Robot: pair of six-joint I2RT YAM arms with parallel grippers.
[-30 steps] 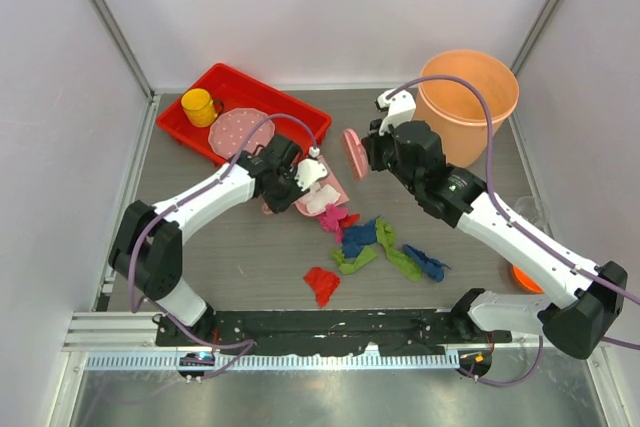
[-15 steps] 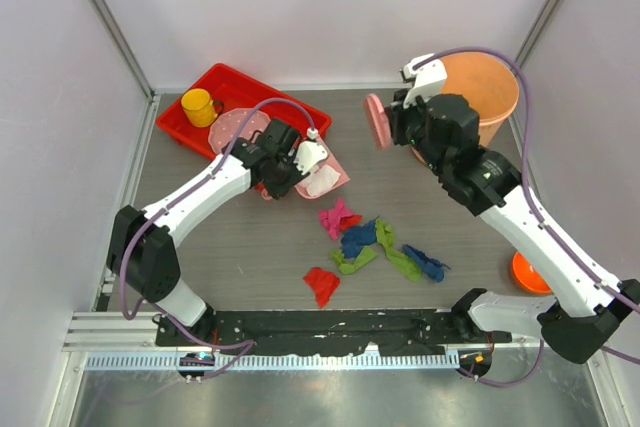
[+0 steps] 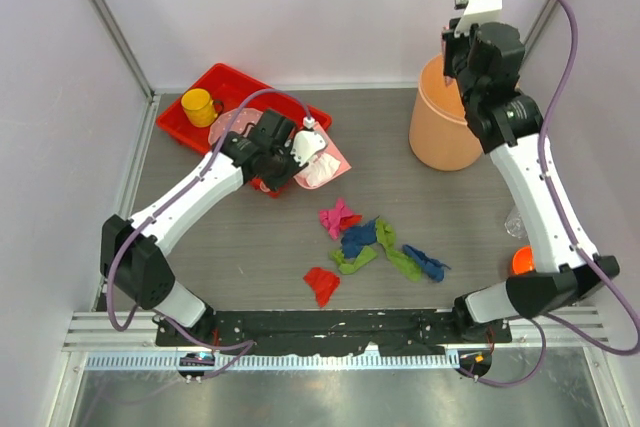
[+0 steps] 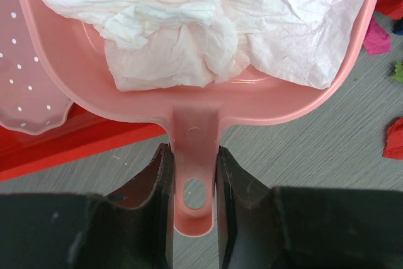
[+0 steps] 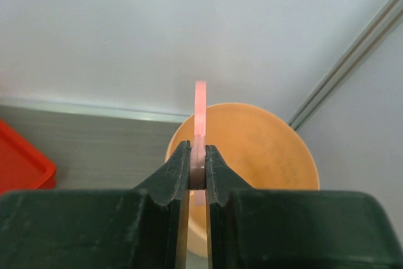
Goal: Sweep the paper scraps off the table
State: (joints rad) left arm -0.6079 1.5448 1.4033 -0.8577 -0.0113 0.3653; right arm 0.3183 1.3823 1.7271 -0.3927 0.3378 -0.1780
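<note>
While your left gripper (image 4: 192, 174) is clenched on the handle of the pink dustpan (image 4: 264, 102), note that crumpled white paper (image 4: 189, 29) lies in the pan, which overlaps the edge of the red tray (image 3: 215, 82); your right gripper (image 5: 198, 168) is clamped on a thin pink brush (image 5: 200, 102), seen edge-on, above the orange bucket (image 5: 264, 149); the paper scraps (image 3: 375, 242), red, pink, blue and green, lie clustered on the table (image 3: 230, 257), apart from the dustpan.
</note>
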